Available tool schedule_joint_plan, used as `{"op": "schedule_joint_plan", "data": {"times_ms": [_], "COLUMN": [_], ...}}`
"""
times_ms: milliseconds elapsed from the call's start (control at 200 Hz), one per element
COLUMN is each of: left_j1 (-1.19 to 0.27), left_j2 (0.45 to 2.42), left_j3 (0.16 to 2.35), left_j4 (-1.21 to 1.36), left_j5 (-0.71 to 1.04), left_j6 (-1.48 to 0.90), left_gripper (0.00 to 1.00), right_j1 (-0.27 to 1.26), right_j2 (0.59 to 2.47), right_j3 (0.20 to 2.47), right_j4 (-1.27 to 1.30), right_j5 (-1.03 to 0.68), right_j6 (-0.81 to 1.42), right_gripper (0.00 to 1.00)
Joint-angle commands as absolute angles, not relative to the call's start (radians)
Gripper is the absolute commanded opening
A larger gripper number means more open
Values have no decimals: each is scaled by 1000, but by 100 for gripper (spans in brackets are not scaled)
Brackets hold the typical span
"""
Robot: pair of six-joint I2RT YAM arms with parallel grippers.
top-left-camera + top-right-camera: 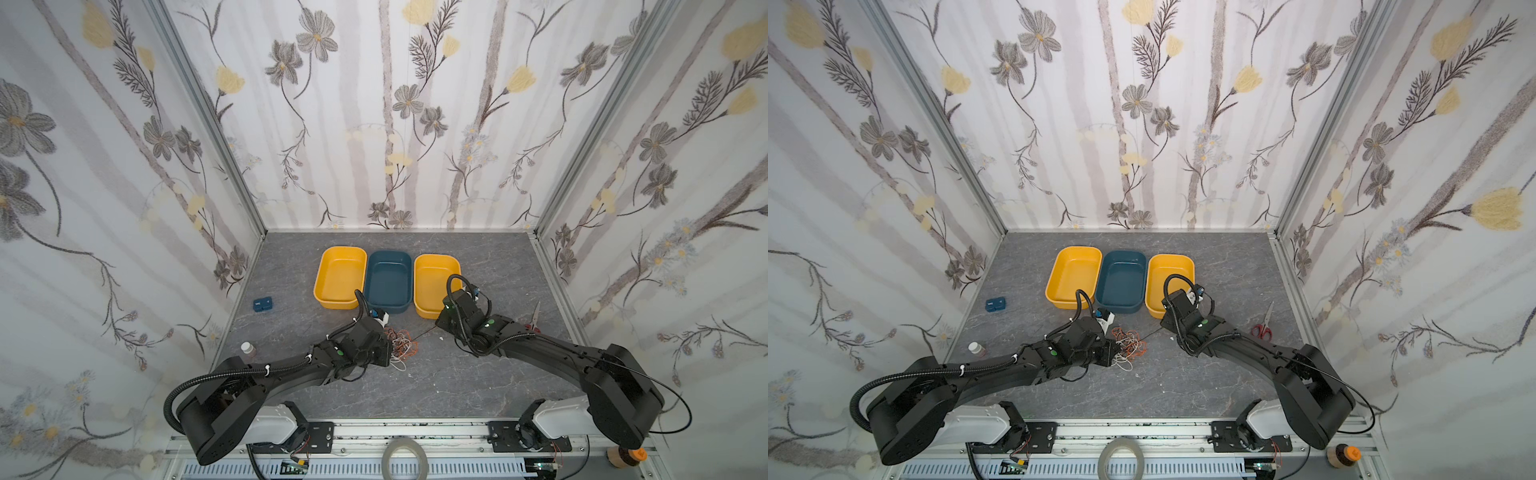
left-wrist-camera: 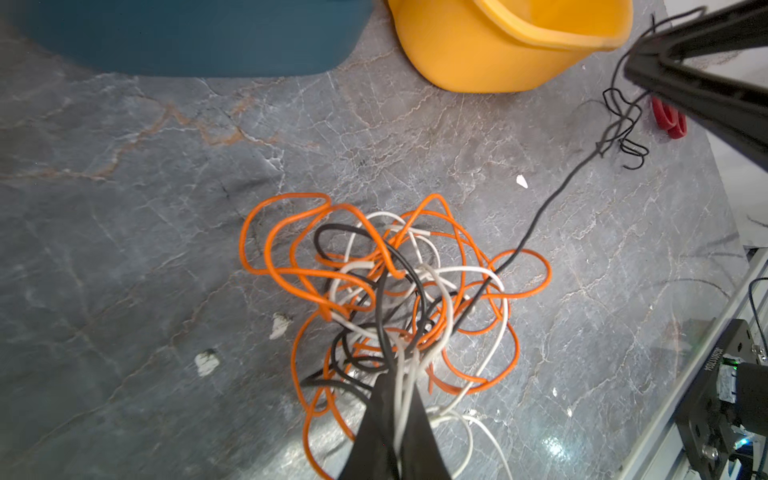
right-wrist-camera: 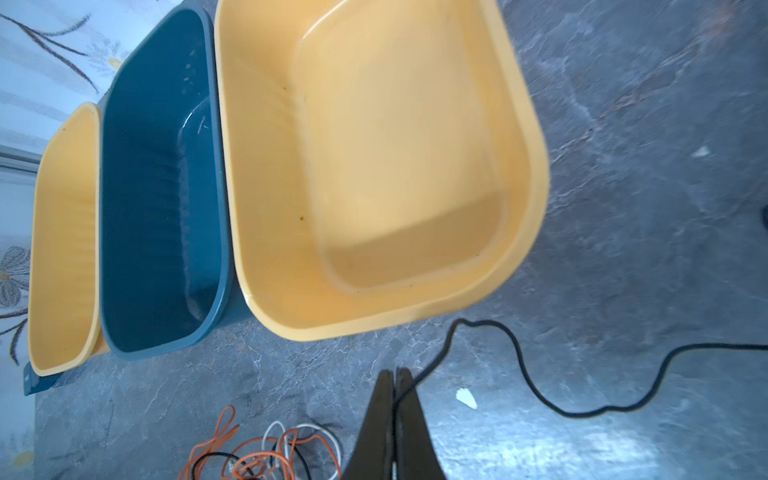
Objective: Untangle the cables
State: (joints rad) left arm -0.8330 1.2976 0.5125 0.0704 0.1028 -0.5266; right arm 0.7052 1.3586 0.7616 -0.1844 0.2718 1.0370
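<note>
At the left gripper (image 2: pixel 392 382): clenched on white and black strands, seemingly anchoring the cables (image 2: pixel 395 291) heaped on the table (image 1: pixel 457 374) between the arms. At the right gripper (image 3: pixel 395 374): pinched shut on one black strand (image 3: pixel 478 321), probably to draw it clear.

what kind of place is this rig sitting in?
Probably a robot test booth: wallpapered panels in metal framing box in the table, and the left arm and right arm mount on a front rail.

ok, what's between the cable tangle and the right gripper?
One black cable stretched from the tangle to the right gripper, over bare table; clearest in the left wrist view.
</note>
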Motion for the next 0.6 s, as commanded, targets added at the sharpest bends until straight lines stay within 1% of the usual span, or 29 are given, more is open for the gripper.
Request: {"op": "schedule_joint_plan", "data": {"times_ms": [0, 200, 285, 350, 450, 470, 495, 535, 595], "left_j1": [-831, -823, -816, -810, -804, -802, -800, -800, -798], "left_j2": [1281, 1264, 1263, 1264, 1264, 1264, 1263, 1240, 1232], "left_j3": [507, 504, 503, 505, 502, 502, 500, 499, 495], "left_j4": [25, -14, -35, -54, -54, -49, -40, -23, -2], "left_j5": [62, 36, 30, 25, 45, 55, 65, 80, 96], "left_j6": [-528, -536, -544, -552, -549, -547, -546, -547, -549], "left_gripper": [8, 8, 8, 10, 19, 22, 28, 36, 43], "right_j1": [688, 670, 666, 653, 643, 643, 643, 643, 645], "right_j2": [1305, 1227, 1188, 1154, 1123, 1121, 1120, 1124, 1138], "right_j3": [754, 758, 758, 751, 749, 750, 751, 753, 752], "right_j4": [-264, -323, -357, -367, -362, -356, -347, -343, -318], "right_j5": [365, 386, 423, 435, 411, 397, 375, 334, 284], "right_j6": [991, 933, 914, 902, 869, 860, 852, 850, 850], "right_gripper": [0, 0, 0, 0, 0, 0, 0, 0, 0]}}
